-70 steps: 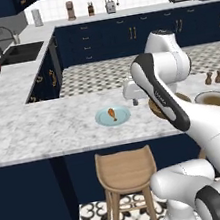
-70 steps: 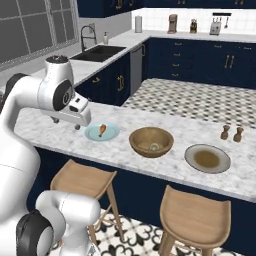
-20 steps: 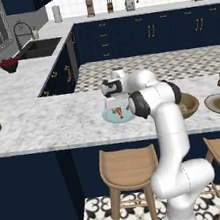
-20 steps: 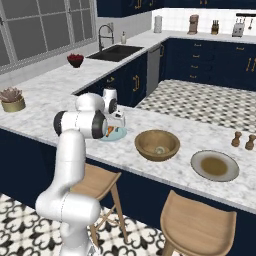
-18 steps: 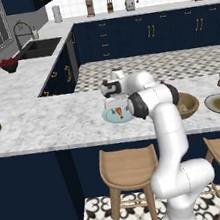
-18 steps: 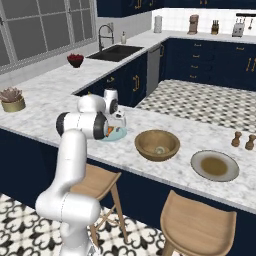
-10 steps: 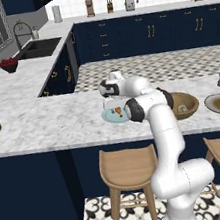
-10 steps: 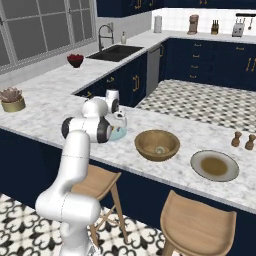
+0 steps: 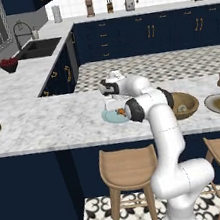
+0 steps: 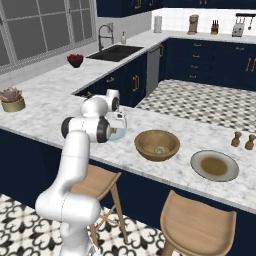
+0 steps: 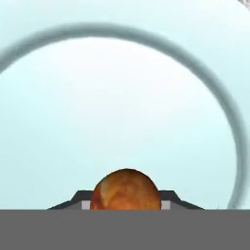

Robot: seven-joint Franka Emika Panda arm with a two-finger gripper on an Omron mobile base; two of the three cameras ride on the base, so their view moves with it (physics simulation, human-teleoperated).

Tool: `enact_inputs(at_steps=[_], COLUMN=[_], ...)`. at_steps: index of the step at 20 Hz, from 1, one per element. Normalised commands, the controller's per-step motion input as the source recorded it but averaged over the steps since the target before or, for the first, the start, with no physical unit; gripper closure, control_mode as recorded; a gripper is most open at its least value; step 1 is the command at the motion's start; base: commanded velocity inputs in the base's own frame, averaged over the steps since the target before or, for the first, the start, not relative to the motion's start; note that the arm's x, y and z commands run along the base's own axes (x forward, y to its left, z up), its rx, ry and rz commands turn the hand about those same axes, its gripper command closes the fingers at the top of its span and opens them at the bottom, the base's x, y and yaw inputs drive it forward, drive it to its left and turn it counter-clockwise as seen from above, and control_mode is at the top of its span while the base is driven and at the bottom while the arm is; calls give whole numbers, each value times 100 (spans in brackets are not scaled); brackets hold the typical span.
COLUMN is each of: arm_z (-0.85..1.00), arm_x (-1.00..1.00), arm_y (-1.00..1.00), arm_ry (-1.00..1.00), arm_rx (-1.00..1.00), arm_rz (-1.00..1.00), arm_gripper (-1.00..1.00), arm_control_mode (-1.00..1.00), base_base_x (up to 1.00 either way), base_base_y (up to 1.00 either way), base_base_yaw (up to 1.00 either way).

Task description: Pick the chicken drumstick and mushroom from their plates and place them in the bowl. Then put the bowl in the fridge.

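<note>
Counter: I see the marble counter (image 9: 47, 117) carrying everything, with two wooden stools (image 9: 128, 162) tucked below its near edge.
Arm: my arm folds over the counter and reaches down onto the light blue plate (image 9: 112, 116), the hand right above it.
Bowl: the bowl (image 10: 157, 144) sits just beside that plate; I can make out a small pale lump inside it, though I can't tell what it is.
Grey-rimmed plate: the grey-rimmed plate (image 10: 215, 165) with its brownish centre lies on the bowl's other side, apart from it, and near the two little shakers (image 10: 242, 140).
Light blue plate: it lies directly beneath the hand in my hand view.
Gripper: my gripper (image 11: 126, 205) is down at the plate with a dark tip either side of the drumstick; I cannot tell whether it has actually clamped.
Drumstick: the chicken drumstick (image 11: 126, 190) sits between the tips on the light blue plate.
</note>
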Motion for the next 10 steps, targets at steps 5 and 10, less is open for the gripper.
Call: enact_inputs(at_steps=[5, 10], arm_z=[38, 59], arm_x=[-93, -100], arm_y=[-39, -45], arm_ry=[-9, -23], arm_rx=[1, 2], arm_rz=[0, 0], arm_gripper=[100, 100], arm_control_mode=[-100, -100], base_base_x=[0, 0], base_base_y=[0, 0], base_base_yaw=[0, 0])
